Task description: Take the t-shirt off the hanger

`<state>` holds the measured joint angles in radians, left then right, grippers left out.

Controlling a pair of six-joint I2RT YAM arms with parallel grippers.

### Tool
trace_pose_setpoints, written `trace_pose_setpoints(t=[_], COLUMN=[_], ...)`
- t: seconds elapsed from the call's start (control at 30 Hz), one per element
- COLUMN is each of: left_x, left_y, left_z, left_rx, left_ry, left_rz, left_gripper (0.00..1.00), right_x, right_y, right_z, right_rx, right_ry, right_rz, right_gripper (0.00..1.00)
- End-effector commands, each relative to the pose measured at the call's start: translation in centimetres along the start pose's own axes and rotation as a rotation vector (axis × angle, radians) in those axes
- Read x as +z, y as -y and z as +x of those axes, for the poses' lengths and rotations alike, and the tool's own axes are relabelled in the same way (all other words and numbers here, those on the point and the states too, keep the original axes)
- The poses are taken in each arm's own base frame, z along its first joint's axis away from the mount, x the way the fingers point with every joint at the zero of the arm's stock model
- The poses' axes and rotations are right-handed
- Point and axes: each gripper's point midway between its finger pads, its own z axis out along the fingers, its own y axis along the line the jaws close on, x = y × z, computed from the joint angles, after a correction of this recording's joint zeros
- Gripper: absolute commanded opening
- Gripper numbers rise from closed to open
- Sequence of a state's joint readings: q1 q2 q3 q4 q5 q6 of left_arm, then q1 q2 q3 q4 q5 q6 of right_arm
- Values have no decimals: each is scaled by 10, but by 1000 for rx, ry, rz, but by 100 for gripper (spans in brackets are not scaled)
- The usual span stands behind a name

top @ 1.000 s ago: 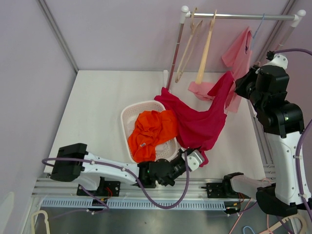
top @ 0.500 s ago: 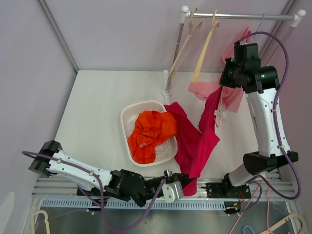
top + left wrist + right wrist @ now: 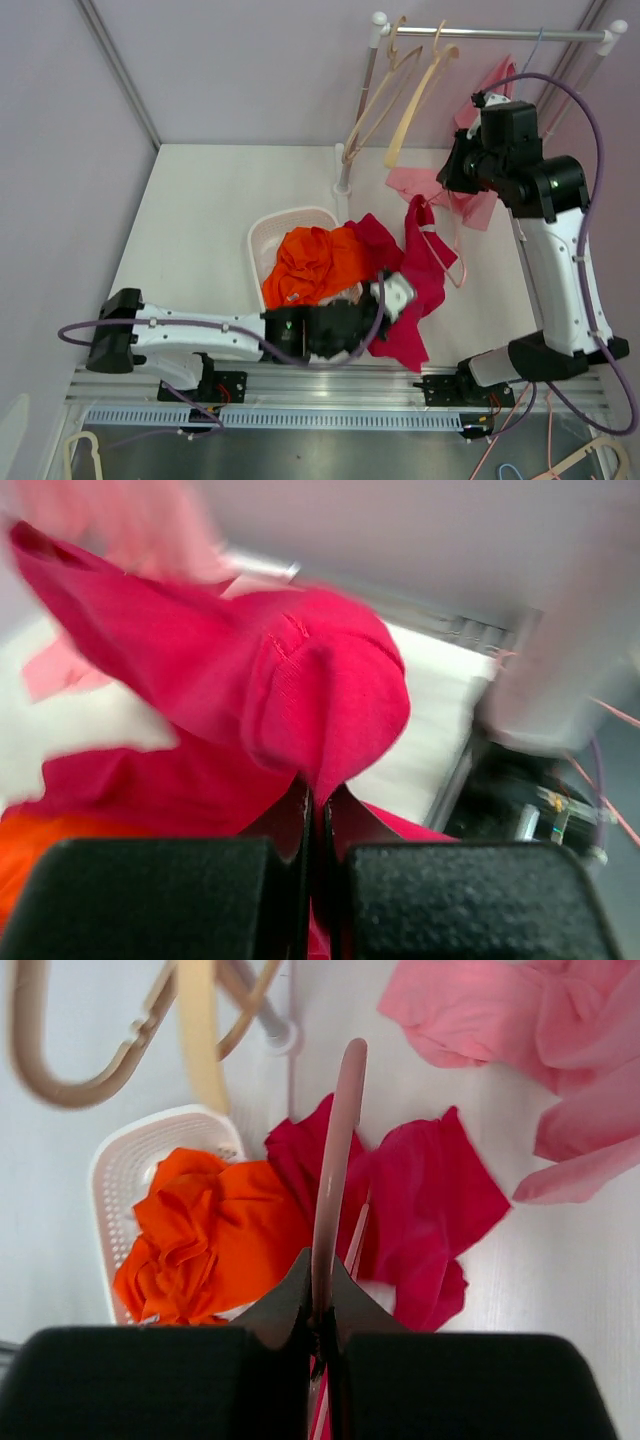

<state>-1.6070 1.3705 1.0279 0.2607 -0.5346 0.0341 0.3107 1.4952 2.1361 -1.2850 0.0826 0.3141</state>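
The crimson t-shirt hangs from my left gripper above the table, right of the basket. My left gripper is shut on a fold of it, seen close in the left wrist view. My right gripper is shut on the pink hanger, which hangs down over the shirt. In the right wrist view the hanger's bar runs out from the shut jaws above the crimson shirt. I cannot tell whether the shirt is still threaded on the hanger.
A white basket holds an orange shirt. A clothes rail at the back carries two wooden hangers and a pink garment. More pink cloth lies on the table beneath.
My left gripper has moved from the front edge up to the basket, carrying the crimson shirt, which now hangs slack. The right gripper has shifted slightly and the pink hanger now shows. The wooden hangers swing.
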Motion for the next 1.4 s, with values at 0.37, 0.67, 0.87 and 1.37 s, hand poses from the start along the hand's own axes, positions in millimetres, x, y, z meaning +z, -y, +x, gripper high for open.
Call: trace_pose_setpoints(t=[0.37, 0.67, 0.87, 1.37], left_x=[-73, -162, -143, -112], left_y=[-160, -208, -236, -271], left_z=[-156, -328, -336, -305], left_rx=[-398, -166, -43, 17], left_ry=[74, 506, 500, 383], left_rz=[-147, -259, -335, -423], left_gripper=[1, 1, 1, 1], right_x=[-78, -42, -27, -2], right_y=[14, 16, 31, 49], right_z=[-60, -109, -155, -232], right_rx=[36, 51, 65, 1], right_ry=[501, 611, 763, 832], right_rz=[10, 54, 23, 28], right_gripper=[0, 0, 0, 0])
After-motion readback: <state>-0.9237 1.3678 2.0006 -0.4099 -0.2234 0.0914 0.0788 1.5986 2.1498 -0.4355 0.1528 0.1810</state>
